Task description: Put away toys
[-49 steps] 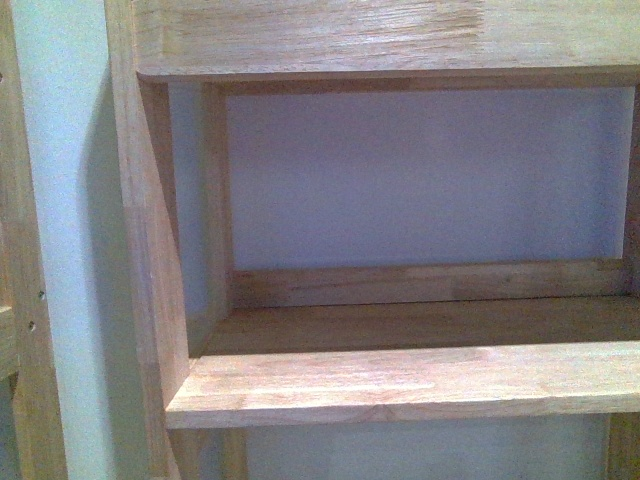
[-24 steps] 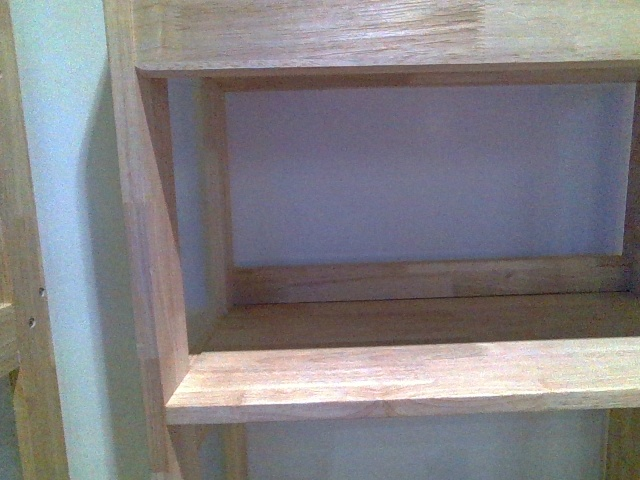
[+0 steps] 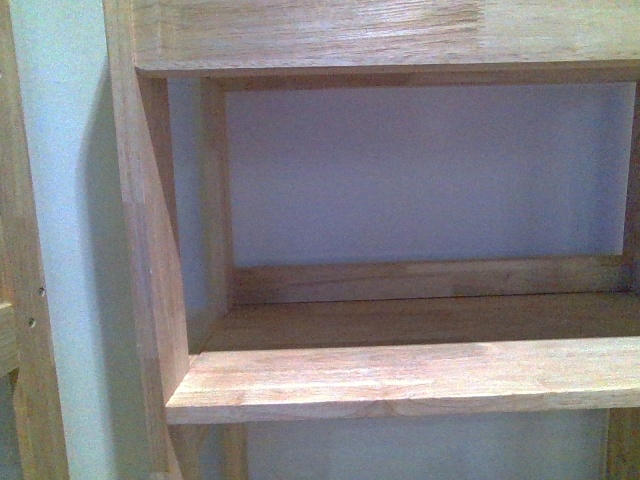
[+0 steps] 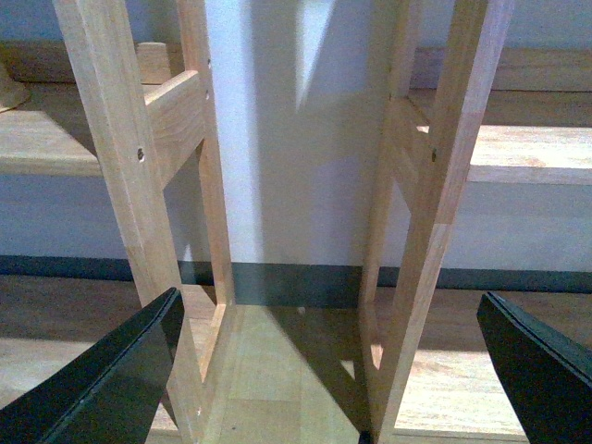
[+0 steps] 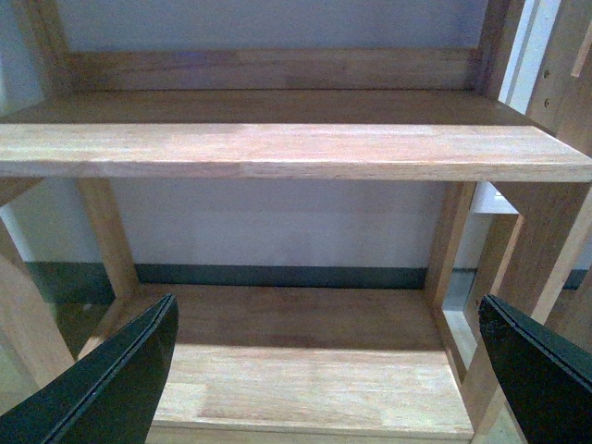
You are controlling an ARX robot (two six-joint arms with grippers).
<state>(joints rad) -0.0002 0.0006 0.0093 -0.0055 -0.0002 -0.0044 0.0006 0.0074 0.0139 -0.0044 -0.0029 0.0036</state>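
Barely anything shifts since a second ago: the pale wooden shelf board (image 3: 400, 380) sits slightly higher in the front view. Left gripper (image 4: 324, 370) and right gripper (image 5: 324, 370) both hang spread apart, holding nothing. No toy shows in any view.

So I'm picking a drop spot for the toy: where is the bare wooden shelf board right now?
In the front view the shelf board runs across the lower half, right of the upright side panel.

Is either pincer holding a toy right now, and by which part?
Nothing is held. The left pincer and right pincer are both open with only wooden shelving between their fingers.
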